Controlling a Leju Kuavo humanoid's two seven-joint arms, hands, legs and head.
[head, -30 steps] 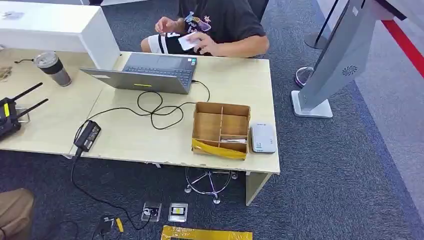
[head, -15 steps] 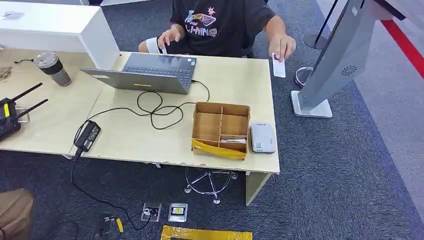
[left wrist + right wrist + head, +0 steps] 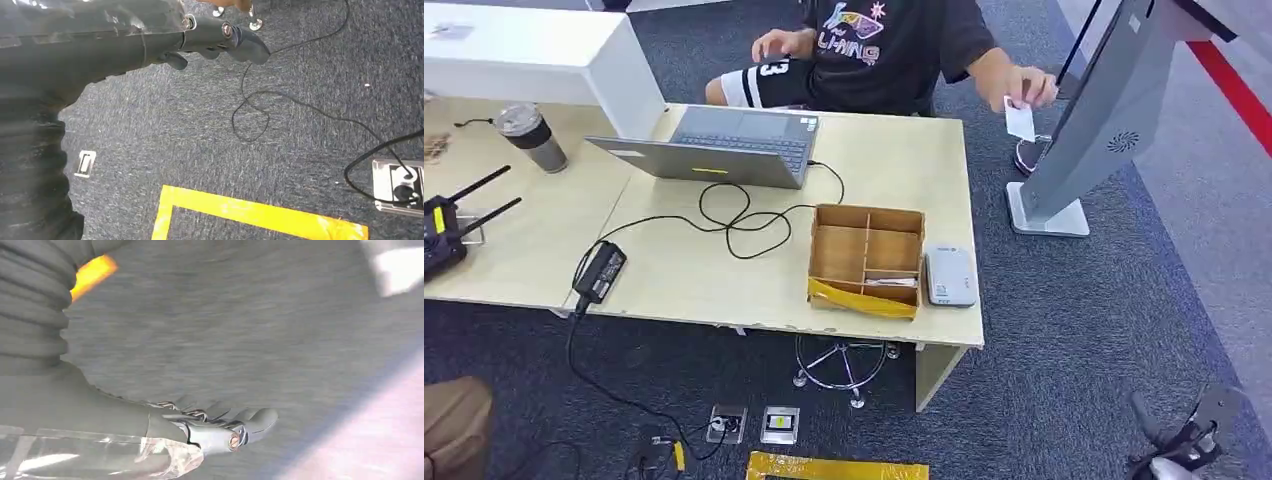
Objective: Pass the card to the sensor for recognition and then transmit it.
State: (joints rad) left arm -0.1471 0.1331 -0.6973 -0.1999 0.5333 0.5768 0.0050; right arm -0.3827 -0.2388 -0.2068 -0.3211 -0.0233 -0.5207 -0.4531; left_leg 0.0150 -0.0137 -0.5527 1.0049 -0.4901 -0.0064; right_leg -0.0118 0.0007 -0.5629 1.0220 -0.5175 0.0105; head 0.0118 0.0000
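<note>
A seated person's hand (image 3: 1022,84) holds a white card (image 3: 1019,120) out past the far right corner of the counter (image 3: 894,170), beside the grey kiosk stand (image 3: 1104,110). On the counter sit an open laptop (image 3: 724,145), a compartmented wooden box (image 3: 867,258) and, just beside it, a white card reader (image 3: 949,275). The left robot hand (image 3: 220,42) hangs above dark carpet, fingers loosely apart and grasping nothing. The right robot hand (image 3: 220,427), low at the robot's right side, is likewise released and empty
</note>
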